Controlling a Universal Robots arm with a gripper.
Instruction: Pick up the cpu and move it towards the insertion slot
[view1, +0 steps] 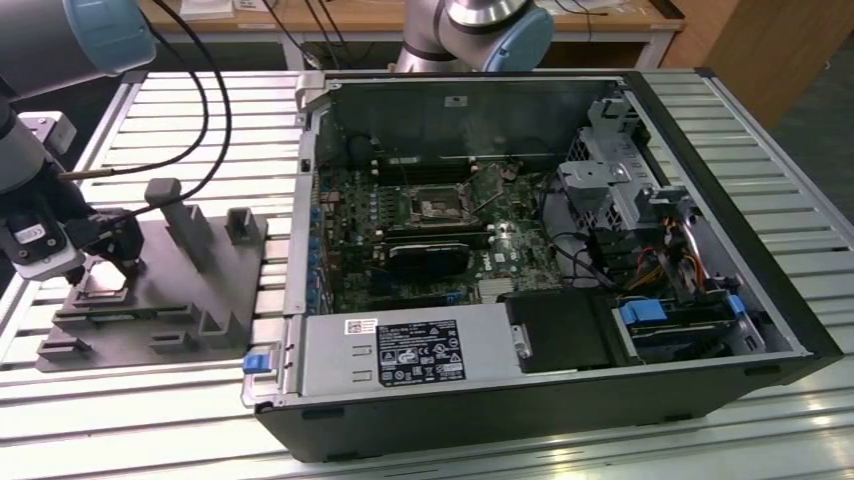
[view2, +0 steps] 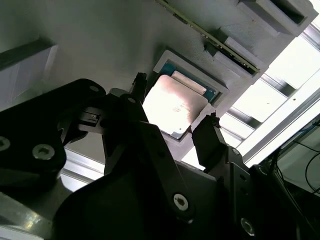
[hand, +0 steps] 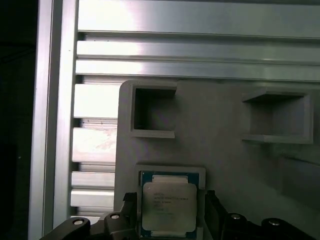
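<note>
The cpu (view2: 175, 107) is a small silvery square chip lying in a raised square pocket of the grey tray (view1: 174, 300), at the exterior view's left. My gripper (view1: 103, 272) hangs low over it and is open, one black finger (view2: 141, 85) on each side of the chip, close to its edges. Both wrist views look down on the cpu (hand: 169, 206) between the fingertips (hand: 210, 200). The insertion slot (view1: 438, 207) is a dark square socket with a metal frame on the green board inside the open computer case, far toward the exterior view's right of the gripper.
Upright grey posts (view1: 187, 225) stand on the tray just beside the gripper. The case's metal wall (view1: 304, 200) rises between tray and socket. A black block (view1: 427, 255), cables and drive bays crowd the case. A second arm's base (view1: 474, 30) stands behind it.
</note>
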